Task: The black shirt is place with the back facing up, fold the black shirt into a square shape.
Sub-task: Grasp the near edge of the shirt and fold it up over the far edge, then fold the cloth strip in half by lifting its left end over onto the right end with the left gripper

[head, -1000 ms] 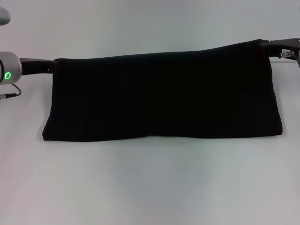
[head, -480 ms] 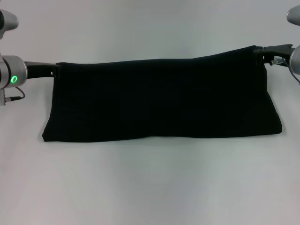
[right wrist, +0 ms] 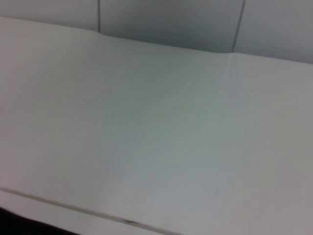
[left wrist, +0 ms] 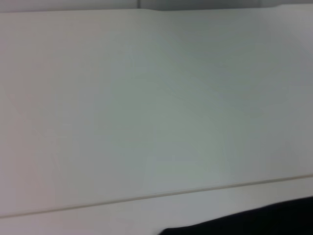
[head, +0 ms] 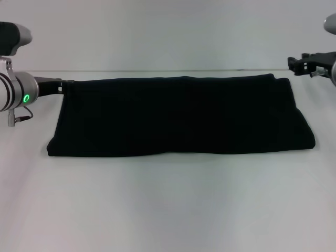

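on white table (head: 168, 210), one folded black shirt (head: 181, 116)

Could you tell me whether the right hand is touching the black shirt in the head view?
No, the right hand hangs clear of the black shirt, with bare table between them.

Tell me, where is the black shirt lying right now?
In the head view the black shirt lies folded into a long band across the middle of the white table, with the left gripper at its far left corner and the right gripper apart beyond its far right corner.
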You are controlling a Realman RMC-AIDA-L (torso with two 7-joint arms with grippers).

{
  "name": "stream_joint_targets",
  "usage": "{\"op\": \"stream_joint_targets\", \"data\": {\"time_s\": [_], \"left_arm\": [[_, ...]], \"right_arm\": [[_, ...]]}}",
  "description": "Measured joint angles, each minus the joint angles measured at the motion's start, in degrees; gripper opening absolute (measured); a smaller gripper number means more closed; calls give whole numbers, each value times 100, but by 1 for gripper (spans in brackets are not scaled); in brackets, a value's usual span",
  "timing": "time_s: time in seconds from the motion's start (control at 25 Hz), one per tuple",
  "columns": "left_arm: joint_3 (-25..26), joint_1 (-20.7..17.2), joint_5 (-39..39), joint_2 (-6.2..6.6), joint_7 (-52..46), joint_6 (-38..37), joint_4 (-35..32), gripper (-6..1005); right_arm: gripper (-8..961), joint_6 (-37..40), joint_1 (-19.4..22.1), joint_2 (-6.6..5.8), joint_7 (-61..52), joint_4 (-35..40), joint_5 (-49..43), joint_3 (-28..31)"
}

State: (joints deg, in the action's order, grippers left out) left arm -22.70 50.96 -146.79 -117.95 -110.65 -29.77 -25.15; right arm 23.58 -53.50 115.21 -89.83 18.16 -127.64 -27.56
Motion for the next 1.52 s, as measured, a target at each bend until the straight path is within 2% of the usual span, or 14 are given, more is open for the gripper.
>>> {"op": "stream_joint_targets", "data": {"time_s": [0.08, 0.12, 0.2, 0.32, 0.52, 0.64, 0.68, 0.76, 0.96, 1.16, 1.36, 1.52], "left_arm": [[1, -56, 10, -18, -187, 65, -60, 158], [0, -91, 7, -18, -330, -3, -122, 173], [-3, -192, -1, -16, -596, -384, -392, 248], [-6, -502, 63, -53, -857, -1704, -1100, 360], [18, -1169, 561, -75, -914, -4093, -2186, 637], [47, -1480, 724, -6, -946, -4787, -2417, 736], [47, -1480, 724, -6, -946, -4787, -2417, 768], [63, -1757, 709, 39, -1038, -4935, -2543, 834], [60, -1976, 592, 19, -1015, -4813, -2570, 947], [-67, -1971, 425, -12, -998, -4499, -2360, 926], [-409, -1931, 413, -26, -993, -4237, -2171, 906], [-442, -1898, 412, -36, -993, -4182, -2093, 889]], "right_arm": [[189, 20, 35, -3, -38, 65, 5, -1], [208, 291, 105, -36, -182, 162, 16, 1], [245, 502, 158, -56, -282, 225, 21, 8], [458, 1468, 398, -125, -655, 530, 21, 58], [698, 3350, 905, -263, -1270, 1025, 15, 45], [731, 4125, 1152, -338, -1545, 1198, 10, 27], [742, 4292, 1230, -352, -1631, 1252, 10, 40], [764, 4521, 1349, -373, -1767, 1330, 13, 64], [765, 4590, 1488, -409, -1961, 1358, 14, 86], [764, 4506, 1461, -406, -1969, 1362, 18, 84], [764, 4348, 1389, -378, -1966, 1365, 20, 42], [765, 4276, 1367, -361, -1928, 1366, 21, 40]]}}
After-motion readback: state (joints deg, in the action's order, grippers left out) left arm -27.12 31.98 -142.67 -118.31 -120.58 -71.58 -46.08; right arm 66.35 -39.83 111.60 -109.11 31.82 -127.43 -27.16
